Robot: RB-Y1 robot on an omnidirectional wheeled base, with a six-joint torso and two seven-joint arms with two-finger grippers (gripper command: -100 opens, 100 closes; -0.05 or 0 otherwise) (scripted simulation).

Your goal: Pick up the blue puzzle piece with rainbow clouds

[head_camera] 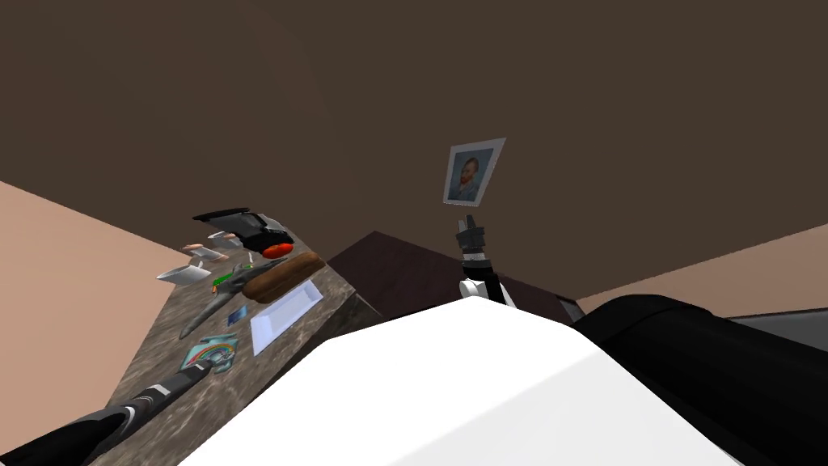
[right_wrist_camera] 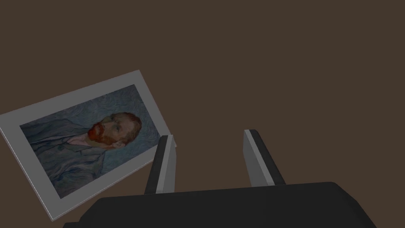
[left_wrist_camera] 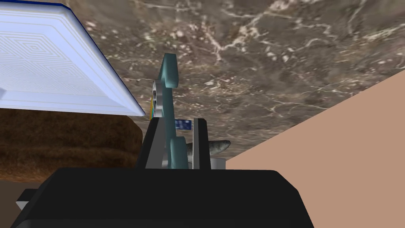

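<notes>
The blue puzzle piece with a rainbow and clouds (head_camera: 212, 350) lies at the near end of a brown marbled tabletop (head_camera: 154, 340), to my left. My left gripper (head_camera: 205, 368) reaches it from the near side. In the left wrist view the piece (left_wrist_camera: 168, 75) shows edge-on as a thin teal slab, and my left gripper (left_wrist_camera: 176, 138) is open around it, with a gap between the piece and the right finger. I cannot tell whether it is off the tabletop (left_wrist_camera: 277, 59). My right gripper (head_camera: 467, 222) is raised before the wall; its fingers (right_wrist_camera: 165, 162) stand open around nothing.
A flat white box (head_camera: 285, 315) (left_wrist_camera: 51, 67) lies right beside the piece, with a brown loaf (head_camera: 283, 275) (left_wrist_camera: 67, 142) behind it. A grey fish-like toy (head_camera: 212, 303) (left_wrist_camera: 213, 146), a small blue card (head_camera: 237, 315) and several small items crowd the far end. Peach floor (left_wrist_camera: 336, 158) lies past the table's edge.
</notes>
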